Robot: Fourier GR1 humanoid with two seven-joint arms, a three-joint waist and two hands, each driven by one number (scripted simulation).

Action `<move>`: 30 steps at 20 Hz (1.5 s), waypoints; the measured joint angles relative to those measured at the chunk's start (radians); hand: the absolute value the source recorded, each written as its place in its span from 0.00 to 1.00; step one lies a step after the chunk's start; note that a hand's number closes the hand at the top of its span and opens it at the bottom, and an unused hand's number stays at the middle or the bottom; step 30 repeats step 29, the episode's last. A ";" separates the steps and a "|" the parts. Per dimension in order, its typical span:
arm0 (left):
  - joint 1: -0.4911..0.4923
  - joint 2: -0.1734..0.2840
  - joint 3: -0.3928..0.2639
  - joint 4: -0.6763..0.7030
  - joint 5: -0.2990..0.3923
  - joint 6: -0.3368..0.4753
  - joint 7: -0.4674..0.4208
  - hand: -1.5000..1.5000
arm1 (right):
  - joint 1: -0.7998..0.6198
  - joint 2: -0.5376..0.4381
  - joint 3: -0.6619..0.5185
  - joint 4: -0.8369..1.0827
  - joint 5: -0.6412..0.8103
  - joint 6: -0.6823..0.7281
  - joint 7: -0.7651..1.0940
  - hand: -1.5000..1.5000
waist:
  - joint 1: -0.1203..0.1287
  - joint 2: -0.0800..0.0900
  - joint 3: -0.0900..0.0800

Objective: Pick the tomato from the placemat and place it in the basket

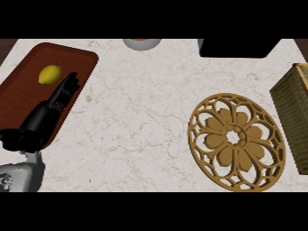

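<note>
Yellow is the colour of the only fruit I can find: a small lemon-like fruit (pixel 49 74) lying on the upper part of a dark red tray (pixel 13 101) at the left of the counter. I see no red tomato anywhere in the head view, so I am reporting this yellow fruit as what lies there. My left hand (pixel 58 100) is stretched over the tray, its black fingers (pixel 70 82) held straight and pointing up the view, curled round nothing. The fingertips come up just to the right of the fruit and level with its lower half; I cannot tell whether they touch it, but the fruit is beside the hand, not inside it. The grey forearm (pixel 13 177) enters from the lower left corner.

A pale marble counter (pixel 139 117) carries everything. Right of centre lies a round, golden, openwork placemat (pixel 236 140) with a flower pattern, and nothing rests on it. A woven basket (pixel 303 115) stands at the right edge, just beside the placemat and partly cut off. Along the top edge I can make out part of a grey bowl (pixel 142 43) and a black object (pixel 240 47). My right hand does not show.
</note>
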 measured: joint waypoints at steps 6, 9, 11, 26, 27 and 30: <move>-0.025 -0.007 0.001 -0.014 -0.001 0.010 0.041 0.50 | -0.101 0.063 0.054 0.162 0.127 -0.049 -0.161 1.00 | -0.008 -0.001 0.000; -0.037 -0.014 -0.001 0.003 -0.008 0.017 0.035 0.50 | -0.156 0.086 0.038 0.247 0.119 -0.065 -0.178 0.00 | -0.010 -0.002 0.000; -0.043 -0.019 -0.004 -0.004 -0.011 0.022 0.050 0.50 | -0.194 0.086 0.033 0.312 0.122 -0.053 -0.205 0.00 | -0.011 -0.002 0.001; -0.016 0.004 0.030 0.012 0.007 -0.008 0.015 0.50 | -0.403 0.039 -0.032 0.536 0.047 0.068 -0.233 0.00 | -0.017 -0.004 0.000; -0.020 0.002 0.026 0.016 0.001 -0.005 0.014 0.50 | -0.420 0.023 -0.050 0.564 0.026 0.082 -0.215 0.00 | -0.016 -0.004 0.000; -0.019 -0.010 0.017 0.014 -0.008 0.005 0.013 0.50 | -0.427 0.006 -0.078 0.616 -0.006 0.107 -0.190 0.00 | -0.017 -0.004 0.000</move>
